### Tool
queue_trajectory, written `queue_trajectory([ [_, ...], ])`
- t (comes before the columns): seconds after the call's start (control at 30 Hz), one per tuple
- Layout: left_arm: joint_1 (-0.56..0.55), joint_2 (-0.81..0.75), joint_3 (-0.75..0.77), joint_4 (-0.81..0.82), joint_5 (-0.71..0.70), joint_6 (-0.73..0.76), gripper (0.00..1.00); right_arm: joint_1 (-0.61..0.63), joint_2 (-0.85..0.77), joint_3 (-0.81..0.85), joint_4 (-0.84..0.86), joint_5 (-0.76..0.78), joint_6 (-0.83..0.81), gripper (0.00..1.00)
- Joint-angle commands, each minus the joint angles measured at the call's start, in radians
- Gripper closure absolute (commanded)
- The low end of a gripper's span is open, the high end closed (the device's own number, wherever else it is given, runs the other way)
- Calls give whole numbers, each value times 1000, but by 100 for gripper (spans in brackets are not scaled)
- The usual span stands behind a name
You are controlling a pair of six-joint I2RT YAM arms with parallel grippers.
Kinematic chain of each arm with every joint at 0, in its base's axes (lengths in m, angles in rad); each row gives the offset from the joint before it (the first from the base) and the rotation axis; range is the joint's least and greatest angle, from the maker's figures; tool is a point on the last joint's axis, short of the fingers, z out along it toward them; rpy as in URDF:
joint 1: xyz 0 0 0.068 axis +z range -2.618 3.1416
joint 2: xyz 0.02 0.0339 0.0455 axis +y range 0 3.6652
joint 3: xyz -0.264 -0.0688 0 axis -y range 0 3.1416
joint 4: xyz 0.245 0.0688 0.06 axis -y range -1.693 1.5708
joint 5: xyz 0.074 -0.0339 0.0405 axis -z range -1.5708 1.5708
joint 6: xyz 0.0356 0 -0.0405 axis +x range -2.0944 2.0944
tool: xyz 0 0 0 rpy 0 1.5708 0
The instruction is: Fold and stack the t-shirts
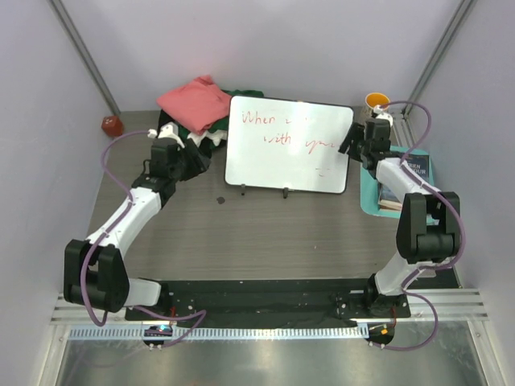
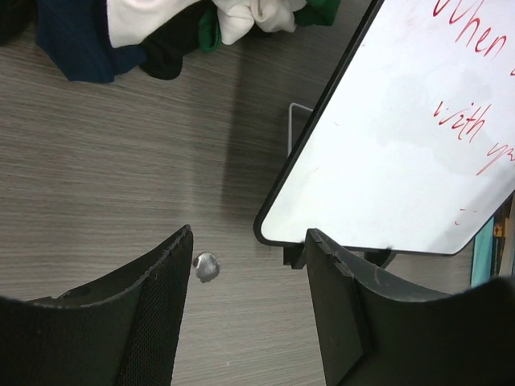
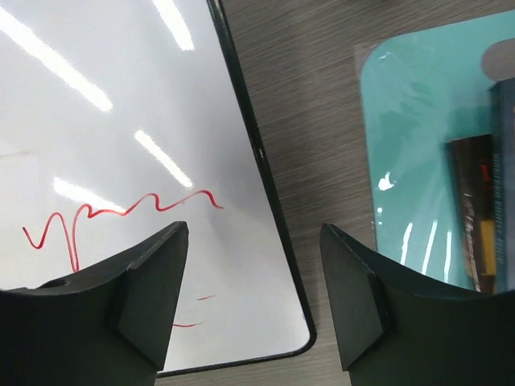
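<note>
The t-shirts lie in a crumpled heap at the back left of the table. The salmon-pink shirt [image 1: 193,100] is on top, with dark green [image 1: 191,126], white [image 1: 211,138] and black cloth under it. In the left wrist view the heap's near edge shows white [image 2: 257,16], green [image 2: 211,28], black [image 2: 169,52] and dark blue [image 2: 76,40] cloth. My left gripper [image 1: 195,161] [image 2: 249,233] is open and empty, just in front of the heap, above bare table. My right gripper [image 1: 352,141] [image 3: 253,229] is open and empty, over the whiteboard's right edge.
A white board with red writing [image 1: 290,145] [image 2: 402,137] [image 3: 121,161] stands mid-table on small feet. A teal tray [image 1: 368,193] [image 3: 418,145] with a book [image 3: 483,209] sits at the right. An orange mug [image 1: 376,100] is behind it. A red object [image 1: 112,125] is far left. A small silvery bit [image 2: 207,266] lies on the table.
</note>
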Motion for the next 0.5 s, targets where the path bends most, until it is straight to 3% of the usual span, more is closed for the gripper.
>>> queue_trajectory([
  [0.0, -9, 8, 19, 12, 15, 13, 41, -20, 71, -20, 166, -280, 12, 28],
  [0.23, -23, 9, 17, 13, 10, 22, 41, -80, 134, -85, 335, -360, 45, 28],
  [0.37, -32, 35, 22, 13, 10, 24, 41, -86, 172, -83, 349, -421, 32, 29],
  [0.47, -39, 58, 31, 15, 12, 24, 41, -88, 172, -97, 381, -457, 32, 38],
])
